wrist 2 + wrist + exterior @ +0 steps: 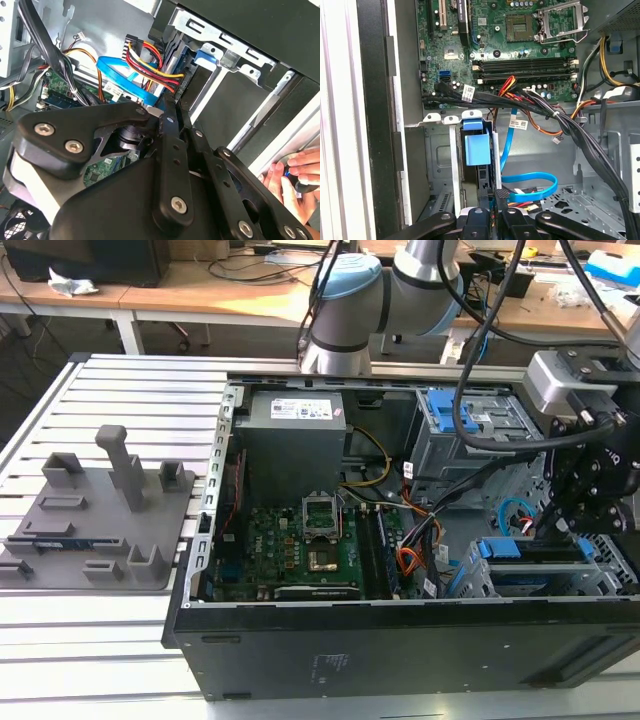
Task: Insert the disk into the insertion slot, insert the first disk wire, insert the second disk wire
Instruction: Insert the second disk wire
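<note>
1. The disk (476, 150), in its blue carrier, already sat in the insertion slot (440, 150), so the first step looked done and the work stood at the wiring, judged from how things lay.

2. In the first wrist view the claw (496, 210) hung directly over the rear edge of the seated disk, its black fingers (502, 196) drawn close together around a small dark plug at the disk's connector edge. Whether they were actually pinching that plug could not be told for certain; they appeared nearly pressed together on it.

3. The second disk wire (530, 181), the light-blue flat cable, looped just beside the claw and ran up along the disk's side towards the motherboard (510, 45). Its end seemed to meet the claw's tip.

4. The first disk wire (150, 62), the red, orange and black bundle, showed in the second wrist view close above the fingers, next to the blue cable. Whether its plug was already seated could not be told.

5. As a judgement, the step in hand called for a straight, squarely aligned push into the drive's socket, with little room between cage wall and cables.

6. In the exterior view the claw (560, 525) stood low inside the computer case (400, 660), over the slot at the exterior view's right.
</note>
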Robot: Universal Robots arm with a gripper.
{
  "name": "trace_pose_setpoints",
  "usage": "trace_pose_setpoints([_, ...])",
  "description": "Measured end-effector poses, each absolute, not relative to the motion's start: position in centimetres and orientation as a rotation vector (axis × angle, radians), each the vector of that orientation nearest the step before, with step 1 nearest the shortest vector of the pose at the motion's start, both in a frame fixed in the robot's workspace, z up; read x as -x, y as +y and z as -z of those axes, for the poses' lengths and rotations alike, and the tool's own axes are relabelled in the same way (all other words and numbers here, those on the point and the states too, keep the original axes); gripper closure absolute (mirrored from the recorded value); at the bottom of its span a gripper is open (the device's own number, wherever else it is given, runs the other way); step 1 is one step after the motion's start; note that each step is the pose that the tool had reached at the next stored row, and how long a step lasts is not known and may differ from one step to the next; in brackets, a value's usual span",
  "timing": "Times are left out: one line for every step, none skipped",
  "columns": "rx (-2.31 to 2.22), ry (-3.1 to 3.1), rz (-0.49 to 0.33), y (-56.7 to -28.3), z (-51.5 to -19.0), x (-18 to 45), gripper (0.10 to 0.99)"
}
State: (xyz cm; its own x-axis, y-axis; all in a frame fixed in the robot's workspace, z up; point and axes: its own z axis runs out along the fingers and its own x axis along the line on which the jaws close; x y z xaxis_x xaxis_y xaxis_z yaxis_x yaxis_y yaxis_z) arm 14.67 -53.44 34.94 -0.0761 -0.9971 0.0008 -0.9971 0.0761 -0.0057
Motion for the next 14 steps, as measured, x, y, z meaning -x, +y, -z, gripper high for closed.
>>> trace_pose_setpoints([2.133,2.302,0.007,-53.44,-34.92,-14.67,0.925])
trace_pose_setpoints([2.133,2.302,0.007,-53.44,-34.89,-14.67,0.925])
trace_pose_setpoints([2.133,2.302,0.007,-53.44,-34.87,-14.67,0.925])
trace_pose_setpoints([2.133,2.302,0.007,-53.44,-34.86,-14.67,0.925])
trace_pose_setpoints([2.133,2.302,0.007,-53.44,-34.81,-14.67,0.925])
trace_pose_setpoints([2.133,2.302,0.007,-53.44,-34.76,-14.67,0.925])
trace_pose_setpoints([2.133,2.302,0.007,-53.44,-34.72,-14.67,0.925])
trace_pose_setpoints([2.133,2.302,0.007,-53.44,-34.70,-14.67,0.925])
trace_pose_setpoints([2.133,2.302,0.007,-53.44,-34.65,-14.67,0.925])
trace_pose_setpoints([2.133,2.302,0.007,-53.44,-34.57,-14.68,0.925])
trace_pose_setpoints([2.133,2.302,0.007,-53.45,-34.51,-14.68,0.925])
trace_pose_setpoints([2.133,2.302,0.007,-53.46,-34.44,-14.68,0.925])
trace_pose_setpoints([2.133,2.302,0.007,-53.47,-34.39,-14.69,0.925])
trace_pose_setpoints([2.133,2.302,0.007,-53.49,-34.34,-14.69,0.925])
